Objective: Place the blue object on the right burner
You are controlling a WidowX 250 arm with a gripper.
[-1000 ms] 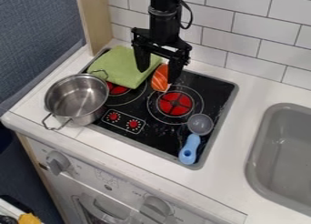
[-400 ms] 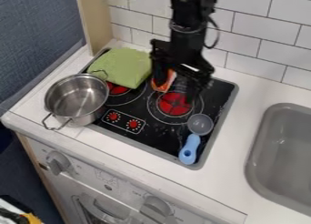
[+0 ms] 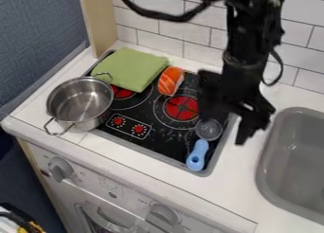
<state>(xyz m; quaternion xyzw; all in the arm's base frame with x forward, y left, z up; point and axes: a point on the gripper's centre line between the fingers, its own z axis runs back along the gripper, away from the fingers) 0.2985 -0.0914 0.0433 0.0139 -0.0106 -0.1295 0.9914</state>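
Scoop (image 3: 197,155) with a blue handle lay on the black cooktop (image 3: 167,143), in front and to the right of the right burner (image 3: 182,108), so we judged it had yet to be placed. Near its cup hung the gripper (image 3: 224,129), spread wide and holding nothing, probably to fit around the scoop. At the burner's back edge we saw salmon sushi (image 3: 169,80), which could crowd the placement. The folded green cloth (image 3: 128,68) and steel pot (image 3: 79,104) sat farther left, leaving us the burner's centre free.
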